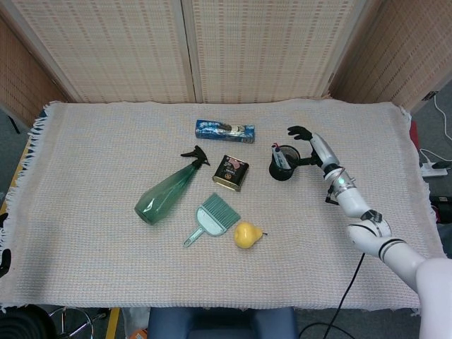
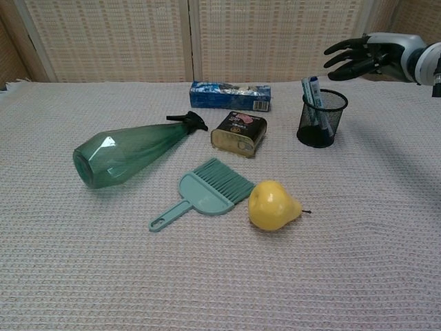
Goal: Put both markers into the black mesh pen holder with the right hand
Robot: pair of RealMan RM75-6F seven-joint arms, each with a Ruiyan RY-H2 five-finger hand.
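Note:
The black mesh pen holder (image 2: 321, 118) (image 1: 284, 163) stands upright on the cloth at the right, behind the tin. Two markers (image 2: 311, 95) lean together inside it against its left rim, their tops poking out. My right hand (image 2: 361, 56) (image 1: 305, 145) hovers just right of and above the holder, fingers spread, holding nothing and clear of the markers. My left hand's fingertips show at the left edge of the head view.
A green spray bottle (image 2: 127, 152) lies on its side at the left. A tin (image 2: 238, 134), a blue box (image 2: 229, 96), a teal hand brush (image 2: 207, 190) and a yellow pear (image 2: 273, 205) sit left of and in front of the holder.

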